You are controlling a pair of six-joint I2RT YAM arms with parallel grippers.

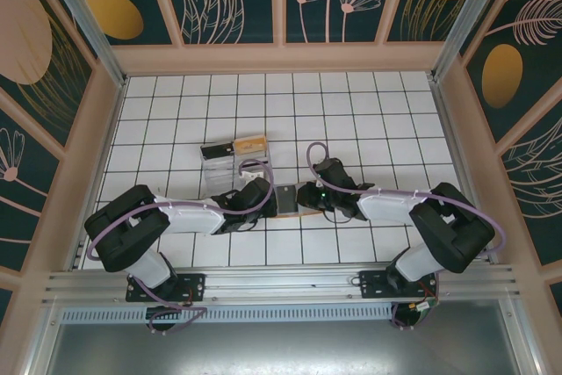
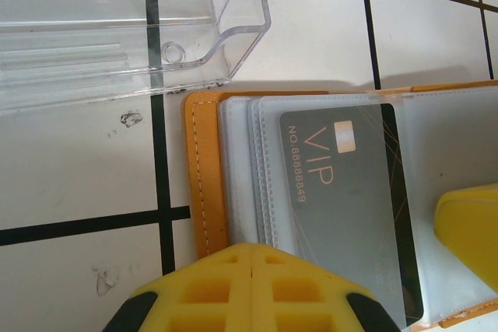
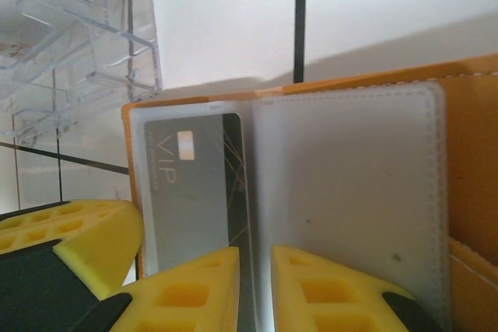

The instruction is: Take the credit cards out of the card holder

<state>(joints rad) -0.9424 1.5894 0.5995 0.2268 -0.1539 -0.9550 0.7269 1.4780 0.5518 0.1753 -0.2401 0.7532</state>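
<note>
the card holder (image 2: 206, 215) lies open on the tabletop (image 1: 351, 111), a grey vip card (image 2: 350, 192) in its sleeve; left jaws closed, right jaws narrowly apart, both at its edge.

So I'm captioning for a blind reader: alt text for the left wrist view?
An orange-brown card holder lies open on the white tiled table, a grey VIP credit card in its clear sleeve. The left pincer sits shut at the holder's near edge; a clear plastic tray stands behind.
</note>
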